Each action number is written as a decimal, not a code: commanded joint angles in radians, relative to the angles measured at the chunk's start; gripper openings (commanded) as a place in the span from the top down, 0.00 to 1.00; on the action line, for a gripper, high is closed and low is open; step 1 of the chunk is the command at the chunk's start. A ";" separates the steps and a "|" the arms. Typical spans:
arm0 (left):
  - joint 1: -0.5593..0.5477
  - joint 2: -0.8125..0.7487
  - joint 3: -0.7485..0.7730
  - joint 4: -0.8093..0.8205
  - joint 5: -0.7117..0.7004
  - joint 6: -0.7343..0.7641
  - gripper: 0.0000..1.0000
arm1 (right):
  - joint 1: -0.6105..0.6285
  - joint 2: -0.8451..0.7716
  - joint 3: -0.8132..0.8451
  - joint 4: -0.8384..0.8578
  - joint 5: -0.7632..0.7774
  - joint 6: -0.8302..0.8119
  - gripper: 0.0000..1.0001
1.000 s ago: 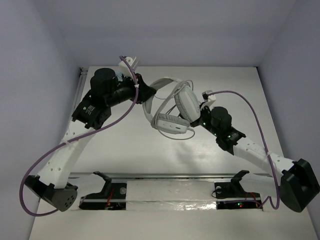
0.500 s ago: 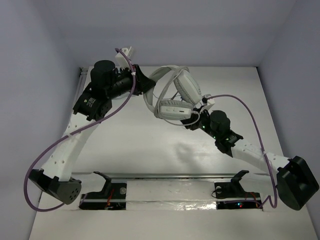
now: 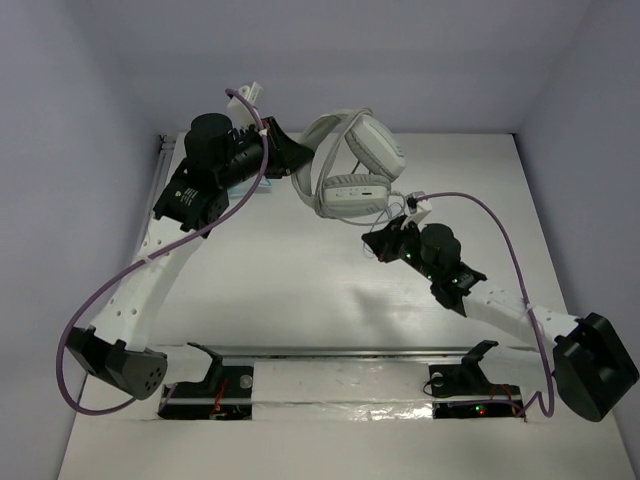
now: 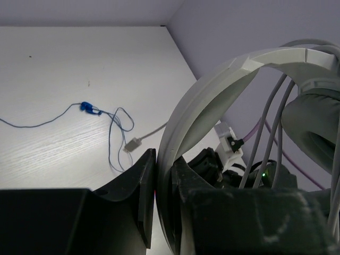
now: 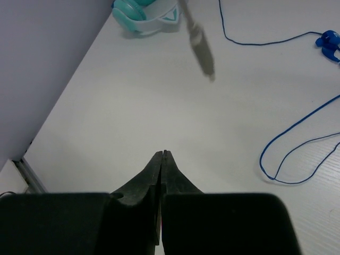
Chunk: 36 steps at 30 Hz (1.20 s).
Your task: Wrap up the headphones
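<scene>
Clamping headphones point(image 4: 212, 90), left end effector point(image 4: 162, 175); right wrist view adds teal headphones point(image 5: 143, 13).

The top view looks down from above and behind the arm bases, taking in the whole table point(image 3: 300, 300) and both arms. The left wrist view sits hard against the headphones point(image 4: 212, 79) at the left gripper point(image 4: 163, 164) and faces across the table to a corner. The right wrist view looks over the right gripper point(image 5: 161, 154), down at the table and toward the left wall. Both wrist views share the blue cable point(image 4: 86, 108).
</scene>
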 commanded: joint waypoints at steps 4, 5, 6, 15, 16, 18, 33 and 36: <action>0.013 -0.012 0.009 0.190 0.000 -0.113 1.00 | -0.006 -0.042 -0.030 0.048 -0.028 0.023 1.00; 0.014 -0.008 0.011 0.196 0.006 -0.114 1.00 | -0.006 -0.056 -0.034 0.045 -0.024 0.026 1.00; 0.014 -0.008 0.011 0.196 0.011 -0.116 1.00 | -0.006 -0.062 -0.038 0.037 -0.009 0.027 1.00; 0.014 -0.012 0.019 0.167 -0.014 -0.085 1.00 | -0.006 -0.104 0.056 -0.102 0.217 -0.074 0.43; 0.014 -0.012 0.015 0.168 -0.011 -0.084 1.00 | -0.006 -0.077 0.070 -0.104 0.218 -0.081 0.39; 0.014 -0.014 0.014 0.165 0.000 -0.082 1.00 | -0.006 -0.046 0.105 -0.093 0.219 -0.104 0.38; 0.014 -0.064 -0.023 0.119 0.034 -0.065 1.00 | -0.006 0.280 0.298 0.185 0.174 -0.233 0.40; 0.014 -0.070 -0.017 0.118 0.038 -0.065 1.00 | -0.006 0.309 0.318 0.178 0.192 -0.259 0.47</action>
